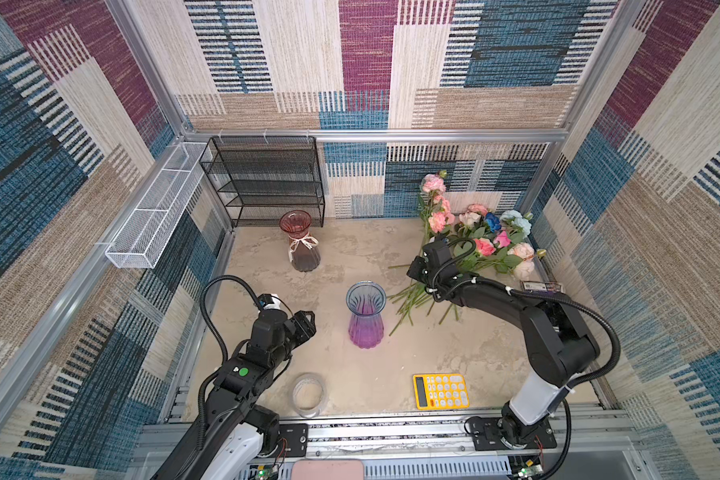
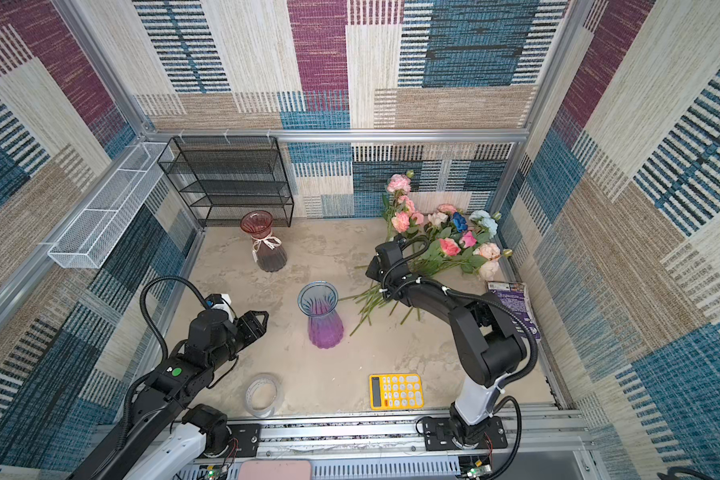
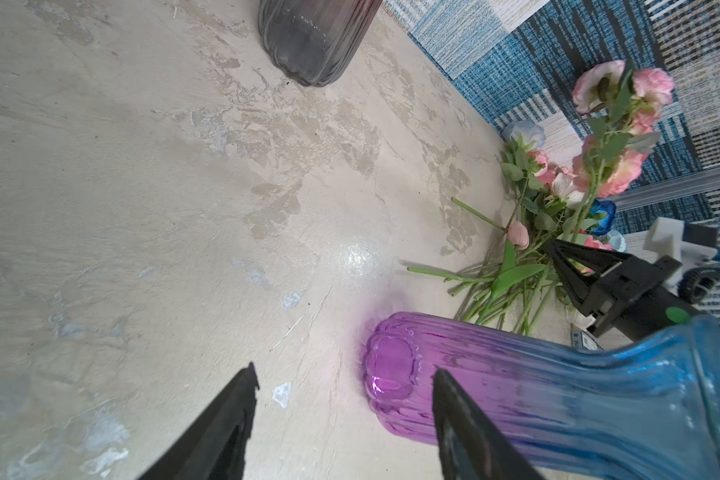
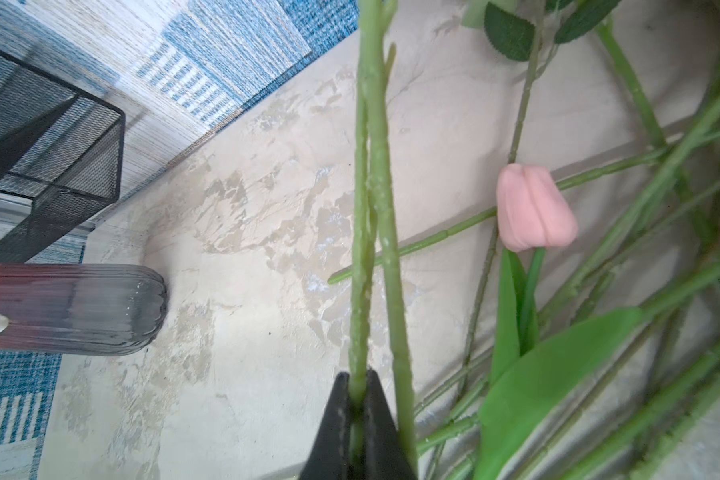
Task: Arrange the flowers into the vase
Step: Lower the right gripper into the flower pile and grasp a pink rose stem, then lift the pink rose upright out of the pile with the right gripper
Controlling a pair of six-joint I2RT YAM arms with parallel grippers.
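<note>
R gripper (image 4: pixel 358 386) pinched shut on one green stem (image 4: pixel 359 311). Other flowers (image 1: pixel 474 245) heaped far right on table (image 1: pixel 350 249). L gripper (image 3: pixel 344 370) open, near blue-purple vase (image 1: pixel 364 316) mid-table. Tip: lift slow & straight, shake off tangled neighbours, feed stem end-first into vase mouth.

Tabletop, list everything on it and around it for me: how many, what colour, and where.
flowers: about a dozen, mostly pink, some white and blue, piled far right
pink tulip: one, pink, lying among the stems
blue-purple vase: one, blue fading to purple, upright in the centre, empty
red-grey vase: one, red over grey with a white bow, in front of the rack
black mesh rack: one, black, far left at the back
white mesh basket: one, white, hung on the left side
calculator: one, yellow, near edge, right
tape roll: one, clear, near edge, left
left hand: one, black, open, beside the blue-purple vase
right hand: one, black, shut on a flower stem
</note>
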